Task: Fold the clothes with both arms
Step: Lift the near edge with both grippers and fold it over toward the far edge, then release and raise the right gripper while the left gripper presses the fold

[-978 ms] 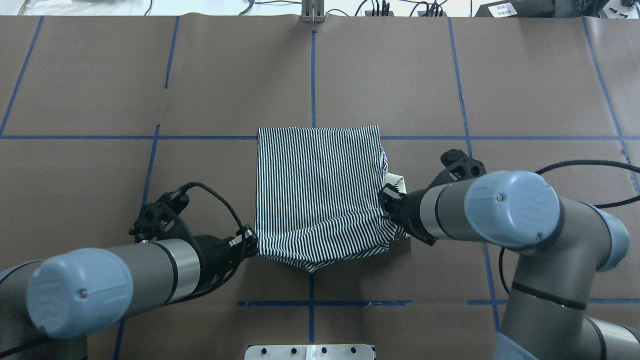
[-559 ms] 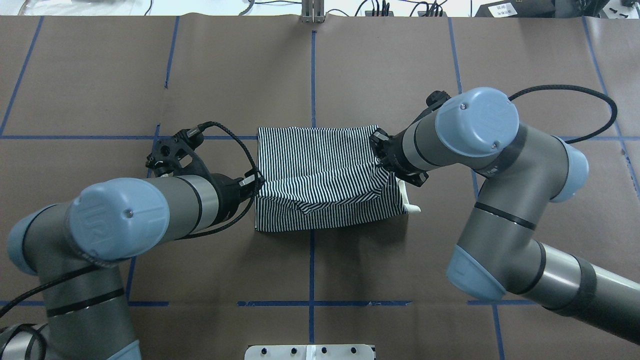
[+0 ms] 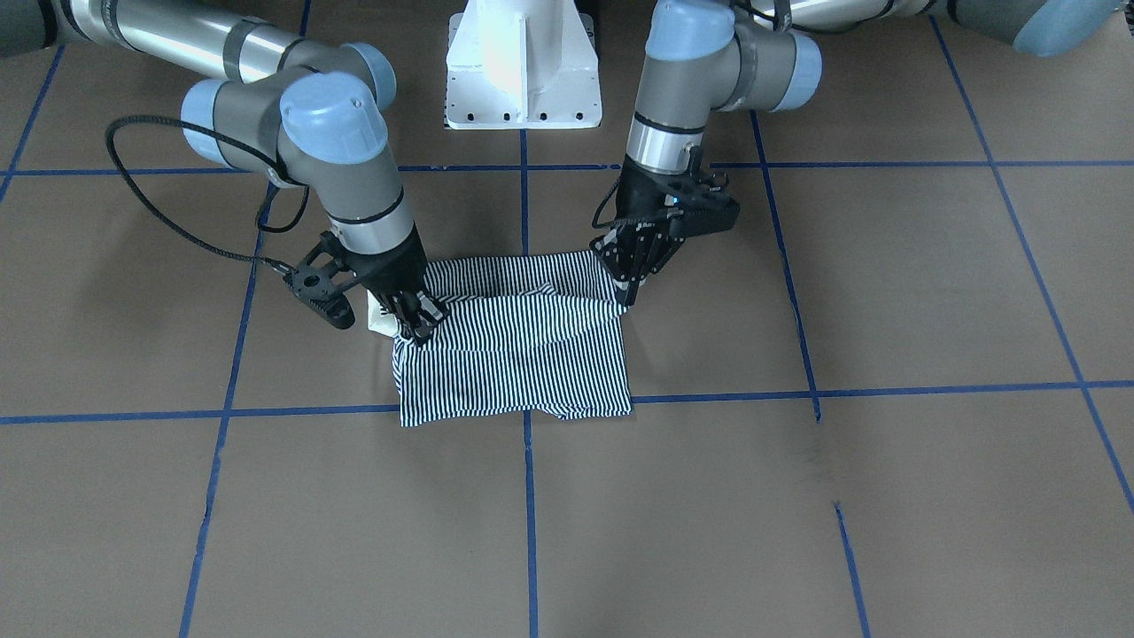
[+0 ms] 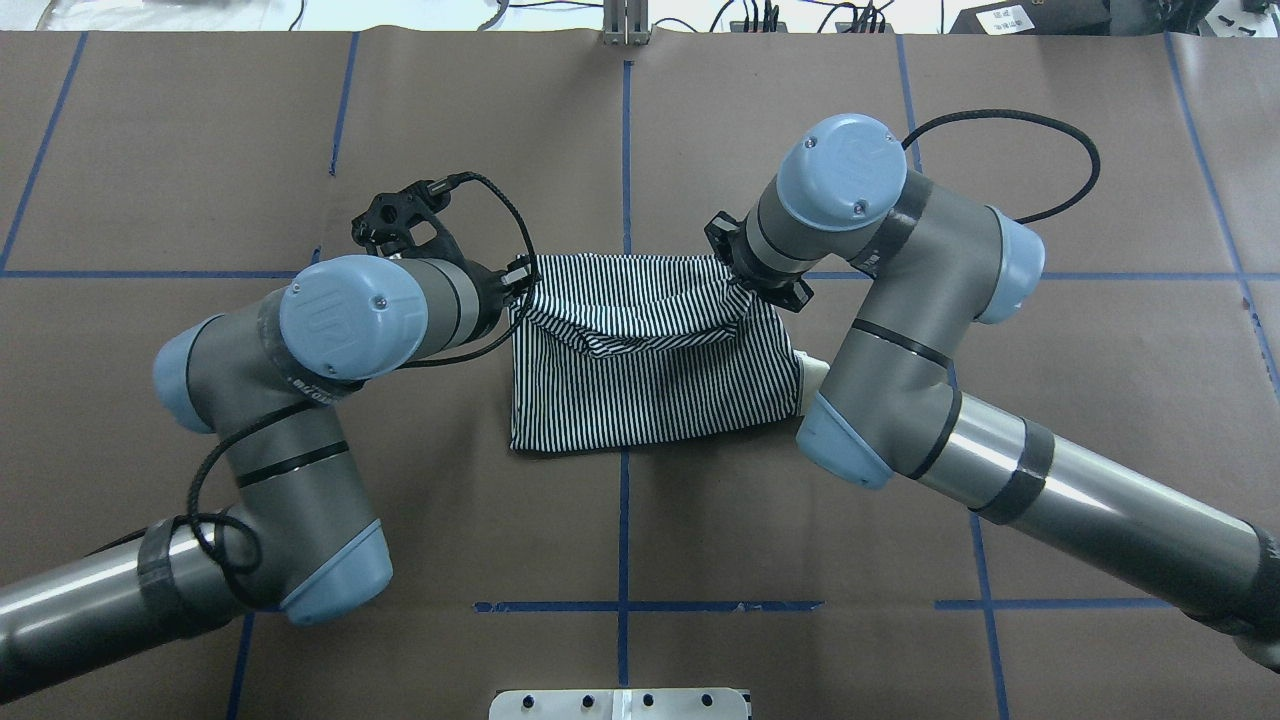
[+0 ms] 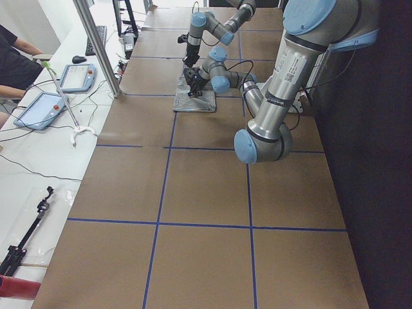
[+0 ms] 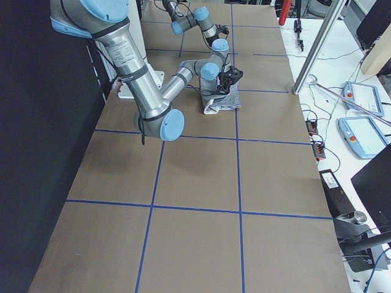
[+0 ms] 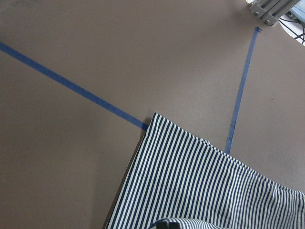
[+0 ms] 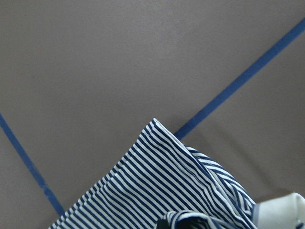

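Observation:
The navy-and-white striped polo shirt [image 4: 650,380] lies folded at the table's middle, with its near hem lifted and sagging between both grippers close to the far edge. My left gripper [image 4: 520,285] is shut on the hem's left corner, and my right gripper [image 4: 740,282] is shut on its right corner. Facing the robot, the left gripper [image 3: 625,292] pinches the shirt [image 3: 514,354] on the right and the right gripper [image 3: 416,328] on the left. The cream collar [image 4: 812,368] pokes out beside the right arm. Both wrist views show striped cloth [image 7: 190,181] [image 8: 157,191] on brown paper.
Brown paper with blue tape lines [image 4: 625,150] covers the table. The white pedestal base [image 3: 523,71] stands behind the arms. A metal post [image 4: 625,25] sits at the far edge. Tablets [image 5: 38,109] and a person's arm [image 5: 16,64] are beside the table.
Both grippers have carried the shirt's near hem away from the robot, over the lower layer, almost to the far edge. The arms' elbows have swung forward with them.

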